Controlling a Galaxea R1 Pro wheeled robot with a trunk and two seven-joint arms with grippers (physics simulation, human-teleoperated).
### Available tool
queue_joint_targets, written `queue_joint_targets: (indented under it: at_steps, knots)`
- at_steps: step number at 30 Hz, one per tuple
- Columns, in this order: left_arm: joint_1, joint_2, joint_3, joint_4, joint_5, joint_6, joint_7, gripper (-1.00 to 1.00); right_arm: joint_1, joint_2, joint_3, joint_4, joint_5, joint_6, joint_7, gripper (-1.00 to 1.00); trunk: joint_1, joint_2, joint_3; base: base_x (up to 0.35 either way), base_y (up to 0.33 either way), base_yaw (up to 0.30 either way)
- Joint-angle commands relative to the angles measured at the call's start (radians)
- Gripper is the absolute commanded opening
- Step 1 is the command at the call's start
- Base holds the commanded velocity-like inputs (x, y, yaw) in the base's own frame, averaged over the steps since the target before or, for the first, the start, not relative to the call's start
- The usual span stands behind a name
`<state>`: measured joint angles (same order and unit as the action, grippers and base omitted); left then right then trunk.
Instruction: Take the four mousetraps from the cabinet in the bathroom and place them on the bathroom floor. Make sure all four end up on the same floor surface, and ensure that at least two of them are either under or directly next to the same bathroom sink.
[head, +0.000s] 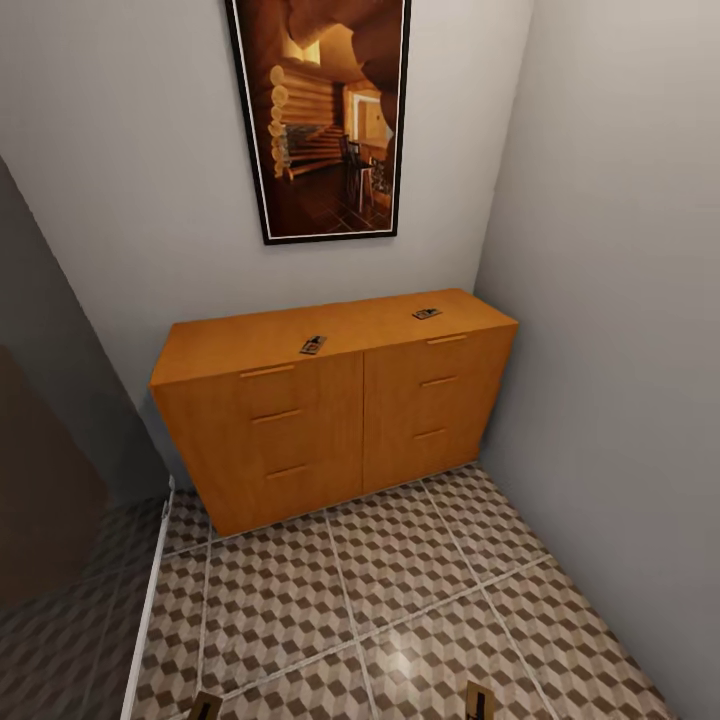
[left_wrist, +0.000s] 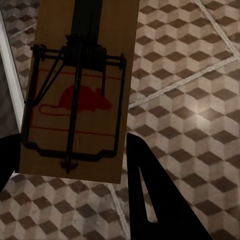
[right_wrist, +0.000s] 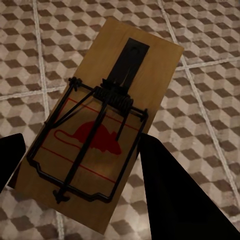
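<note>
Head view: two mousetraps on cabinet (head: 330, 420) top, one (head: 313, 345) near middle, other (head: 427, 313) toward 2 o'clock. Wrist views added more: left pincer (left_wrist: 70, 165) clamped on trap (left_wrist: 80, 90), right pincer (right_wrist: 80, 165) clamped on another trap (right_wrist: 100, 130), both above bathroom floor (right_wrist: 210, 75).

Two mousetraps (head: 313, 345) (head: 427, 314) lie on the cabinet (head: 300, 430), well apart. A picture (head: 322, 115) hangs above; floor (head: 400, 610) lies before it.
</note>
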<state>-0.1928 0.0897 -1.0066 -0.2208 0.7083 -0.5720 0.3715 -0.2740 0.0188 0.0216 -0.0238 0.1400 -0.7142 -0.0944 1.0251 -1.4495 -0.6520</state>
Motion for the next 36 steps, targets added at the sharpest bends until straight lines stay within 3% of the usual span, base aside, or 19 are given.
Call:
queue_joint_targets:
  at_steps: [1, 9, 36]
  knots:
    - [0.0, 0.001, -0.009, -0.002, -0.001, 0.001, 0.014, -1.0, -0.001, 0.0, 0.001, 0.001, 0.006, -0.002, -0.002, -1.0, 0.0, 0.0, -0.001, 0.0, 0.0, 0.0]
    - [0.0, -0.002, -0.009, 0.002, -0.001, 0.001, 0.014, -1.0, -0.001, 0.0, 0.001, 0.001, 0.006, -0.002, -0.001, -1.0, 0.0, 0.0, 0.0, 0.0, 0.0, -0.074]
    - [0.0, -0.004, -0.009, 0.004, -0.001, 0.001, 0.014, -1.0, -0.001, 0.0, 0.0, 0.001, 0.006, -0.002, -0.001, -1.0, 0.0, 0.0, 0.019, 0.0, 0.0, -0.266]
